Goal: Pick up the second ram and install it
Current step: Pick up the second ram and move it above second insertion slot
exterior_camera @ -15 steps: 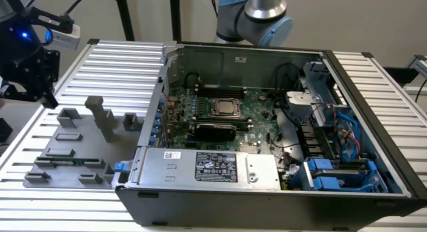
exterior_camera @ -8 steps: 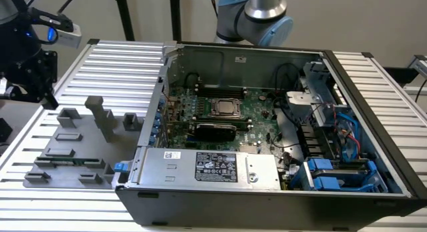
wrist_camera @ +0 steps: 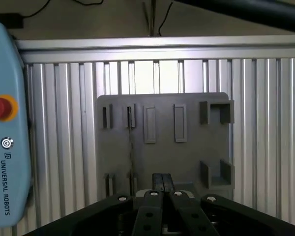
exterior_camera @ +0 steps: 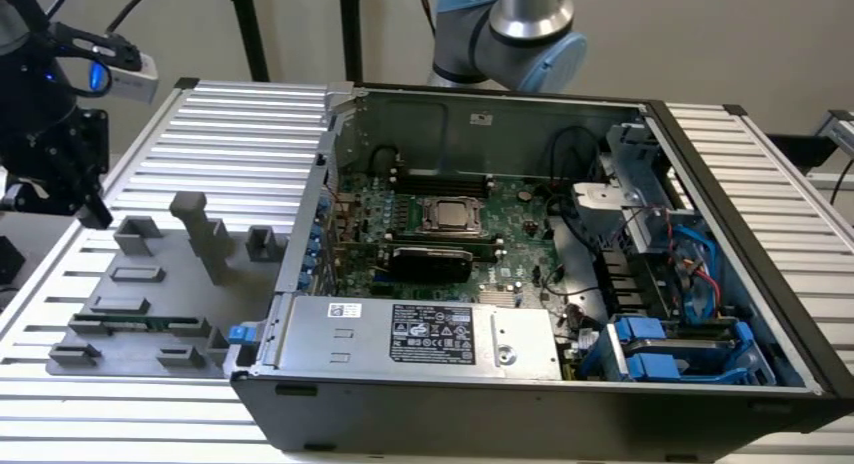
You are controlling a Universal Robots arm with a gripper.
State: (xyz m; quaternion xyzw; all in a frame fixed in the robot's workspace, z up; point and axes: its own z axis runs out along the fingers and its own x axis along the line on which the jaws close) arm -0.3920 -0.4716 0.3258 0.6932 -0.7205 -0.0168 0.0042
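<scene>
Grey plastic fixture (wrist_camera: 187, 157) sits on the ribbed aluminium table (exterior_camera: 227, 114), to the exterior view's left of the open computer case (exterior_camera: 534, 404). A thin green strip, apparently the second ram (exterior_camera: 134, 321), stands on edge in its slots. The gripper (wrist_camera: 162, 183) hangs above the fixture, jaws closed together and empty, clear of the stick.

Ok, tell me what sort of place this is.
Probably a robotics lab bench for computer assembly: an opened desktop PC case with its motherboard exposed sits on a ribbed aluminium table, a grey fixture plate lies beside it, and a Universal Robots arm stands behind.
</scene>
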